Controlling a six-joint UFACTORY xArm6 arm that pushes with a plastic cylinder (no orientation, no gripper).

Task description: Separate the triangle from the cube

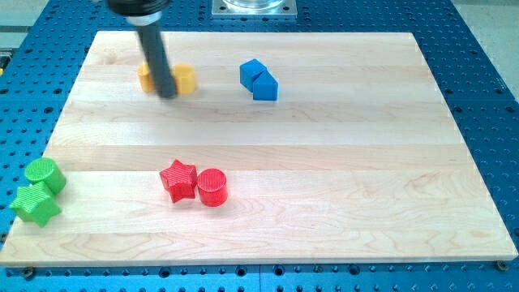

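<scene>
Toward the view's top left of the wooden worktop, my tip is standing right in front of a yellow block, the rod crossing over it so that yellow is showing on both sides; whether that is one piece or two, I cannot tell. I am carrying no pincer at all, only this dark rod, so nothing is spreading or pinching. The task's pair, as I am reading it, is sitting well to the view's right of me near the top edge: the blue cube and the blue triangle, touching, the triangle lying toward the view's lower right. Nothing is yet parting them, so the separating step is waiting to begin. My next move is calling for a slide across to that seam, then a push on one piece alone. Red star, red cylinder, green cylinder and green star are lying far off.
</scene>
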